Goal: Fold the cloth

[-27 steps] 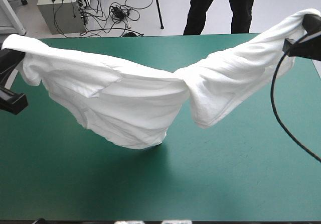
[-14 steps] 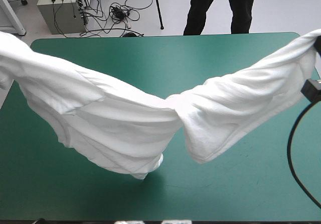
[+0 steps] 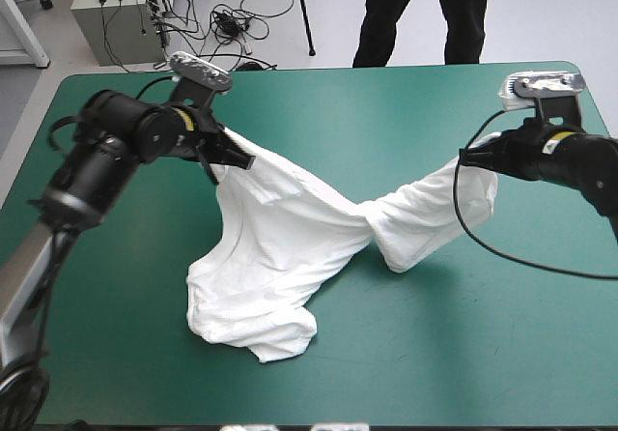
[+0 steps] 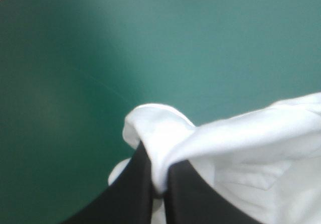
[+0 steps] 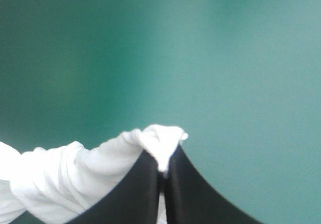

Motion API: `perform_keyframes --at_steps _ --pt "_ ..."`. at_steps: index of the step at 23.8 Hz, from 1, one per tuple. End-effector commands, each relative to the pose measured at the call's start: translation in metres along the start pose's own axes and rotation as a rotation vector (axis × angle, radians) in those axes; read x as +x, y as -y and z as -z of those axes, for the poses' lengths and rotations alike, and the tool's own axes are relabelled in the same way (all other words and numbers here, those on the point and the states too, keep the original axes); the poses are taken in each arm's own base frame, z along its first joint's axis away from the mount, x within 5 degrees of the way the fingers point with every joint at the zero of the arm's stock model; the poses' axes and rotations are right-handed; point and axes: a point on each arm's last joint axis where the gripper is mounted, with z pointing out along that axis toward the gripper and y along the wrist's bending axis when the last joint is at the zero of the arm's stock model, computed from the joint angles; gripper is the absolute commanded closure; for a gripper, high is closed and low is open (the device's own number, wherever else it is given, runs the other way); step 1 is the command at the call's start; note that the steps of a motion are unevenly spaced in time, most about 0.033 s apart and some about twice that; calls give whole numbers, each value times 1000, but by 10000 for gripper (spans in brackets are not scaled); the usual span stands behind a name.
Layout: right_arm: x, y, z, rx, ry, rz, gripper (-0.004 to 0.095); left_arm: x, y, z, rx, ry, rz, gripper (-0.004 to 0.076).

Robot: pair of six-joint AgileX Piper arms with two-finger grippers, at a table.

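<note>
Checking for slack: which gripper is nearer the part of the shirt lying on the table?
Left. The left gripper holds the shirt just beyond that heap; the right gripper is farther off, across the twist.

Table (image 3: pixel 435 354): teal-green cover, rounded far corners, fills most of high view.
Floor (image 3: pixel 550 15): pale grey, smooth, beyond table's far edge.
Cabinet (image 3: pixel 111 25): low grey metal box on floor, past table's far-left corner.
Cables (image 3: pixel 232 15): black, tangled on floor just beside cabinet, some running up to it.
Pole (image 3: pixel 302 11): thin, black, slanted, foot on floor nr cables.
Frame (image 3: pixel 24 30): white leg, far left, partly cut off.
Light: even, soft shadows only.
</note>
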Motion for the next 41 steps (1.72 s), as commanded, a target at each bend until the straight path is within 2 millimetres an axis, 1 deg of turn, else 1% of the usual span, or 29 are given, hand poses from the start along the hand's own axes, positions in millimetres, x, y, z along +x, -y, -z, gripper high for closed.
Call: perform_keyframes --at_steps 1,2,3,5,6,7,11,12,14,17,18,19,20,21,22,23,24,25,26,27,28,29,30,32,33,35,37,39,41 --pt "-19 11 -38 71 86 42 925 -27 -7 -35 -60 100 -13 733" --pt "-20 14 -60 83 72 39 925 -35 -9 -54 -55 91 0 733" --pt "-20 17 -73 93 62 41 925 -38 -11 -63 -55 85 6 733" --pt "-20 20 -95 105 39 39 925 -46 -16 -80 -60 89 22 733" --pt "-20 21 -103 105 29 38 925 -50 -19 -88 -63 98 30 733" --pt "-21 22 -111 114 21 49 925 -56 -23 -92 -65 129 42 733" --pt "-30 31 -137 137 34 52 925 -67 -36 -110 -30 242 110 733" --pt "-31 34 -142 141 32 49 925 -67 -38 -113 -18 246 113 733" --pt "-36 43 -156 151 22 27 925 -63 -40 -126 25 216 111 733" --pt "-30 52 -169 142 -26 -32 920 -62 -38 -130 66 205 127 733" --pt "-25 55 -176 138 -71 -24 883 -61 -38 -130 67 202 125 732" --pt "-23 55 -178 136 -82 -17 850 -61 -38 -130 65 196 121 727" --pt "-21 56 -181 132 -96 -3 726 -59 -38 -131 60 177 111 694" --pt "-22 57 -181 130 -83 -8 642 -57 -38 -131 62 158 101 652" --pt "-25 60 -179 135 -66 -13 451 -54 -37 -131 69 120 74 565" --pt "-30 67 -173 149 -56 -21 287 -51 -37 -125 75 90 56 471" --pt "-34 70 -167 158 -47 -34 217 -50 -37 -120 76 73 44 408" --pt "-43 76 -154 173 -17 -52 144 -49 -38 -105 62 60 29 290" --pt "-48 78 -144 181 2 -55 134 -49 -40 -92 49 57 20 246" --pt "-58 80 -124 189 39 -61 143 -48 -42 -67 33 61 15 202" --pt "-61 79 -114 192 50 -63 142 -47 -43 -52 17 68 16 202" --pt "-63 76 -96 193 56 -61 142 -42 -44 -23 -6 72 16 202" --pt "-63 74 -89 191 47 -53 142 -38 -44 -14 -12 67 19 202" --pt "-61 70 -71 190 24 -44 142 -27 -45 11 -45 58 30 202" --pt "-59 66 -53 194 19 -29 142 -16 -45 24 -64 48 35 202" --pt "-59 61 -36 194 39 -20 142 -1 -43 41 -76 43 38 202" --pt "-58 56 -15 195 59 -16 142 16 -41 50 -85 21 46 202" --pt "-58 52 4 195 86 -12 142 34 -38 46 -95 -34 64 202" --pt "-57 47 22 197 120 -7 142 50 -34 38 -83 -94 67 202"
